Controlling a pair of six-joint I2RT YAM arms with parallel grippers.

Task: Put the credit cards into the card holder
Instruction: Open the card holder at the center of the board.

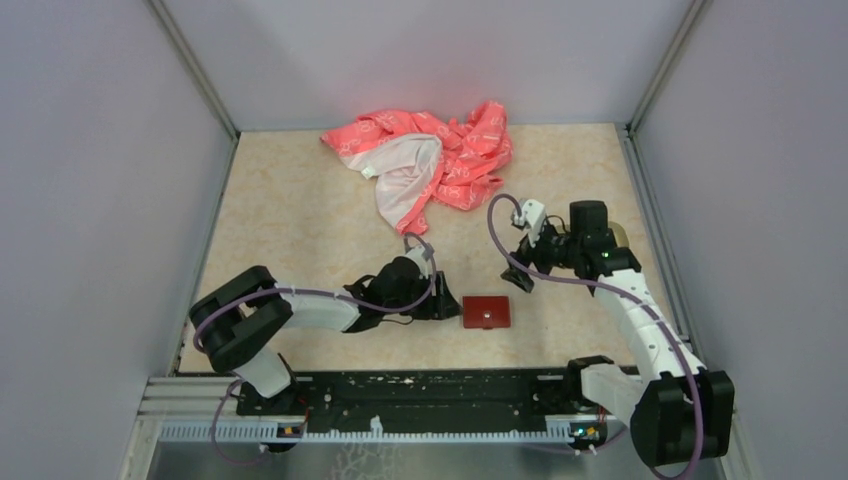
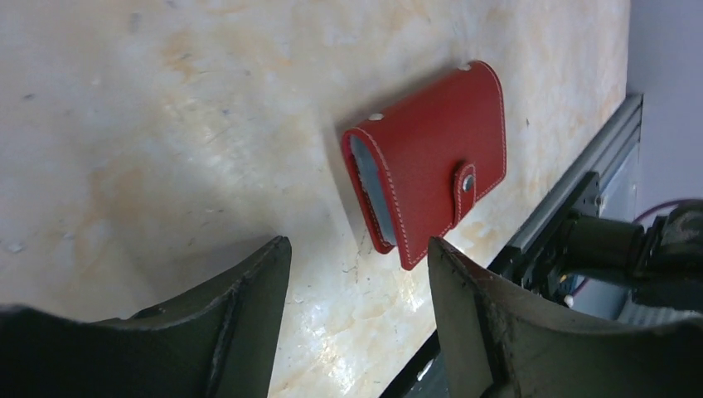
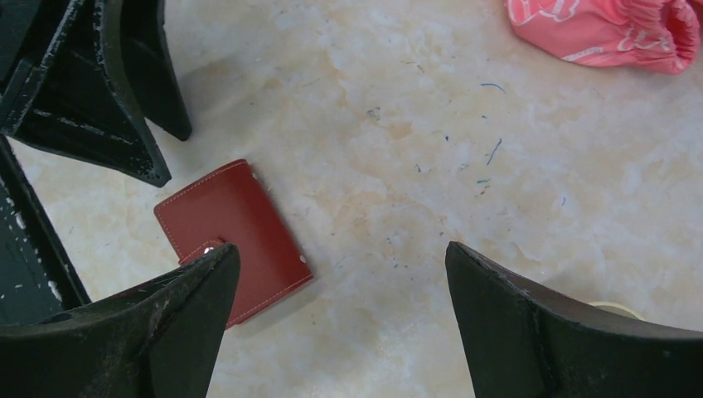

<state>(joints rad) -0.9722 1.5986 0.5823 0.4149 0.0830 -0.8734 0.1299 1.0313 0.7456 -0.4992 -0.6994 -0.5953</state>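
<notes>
Card holder [image 1: 486, 312] closed, strap snapped, flat on the desk [image 1: 300, 220]. Grey-blue lining visible at its open side; hard to tell whether anything sits inside. Left claw [image 2: 358, 242] just left of the card holder, low over the desk, fingers parted, gripping nothing. Right claw [image 3: 341, 247] up and to the right of the card holder, spread wide, also empty. Pink-and-white cloth [image 1: 430, 160] well behind the card holder, crumpled.

The card holder [image 1: 486, 312] lies on the desk [image 1: 300, 220] near the middle of the near edge. The left gripper [image 1: 445, 300] is just to its left, not touching it. The right gripper [image 1: 520, 268] is behind it, toward the right edge. A cloth [image 1: 430, 165] lies at the middle of the far edge.
</notes>
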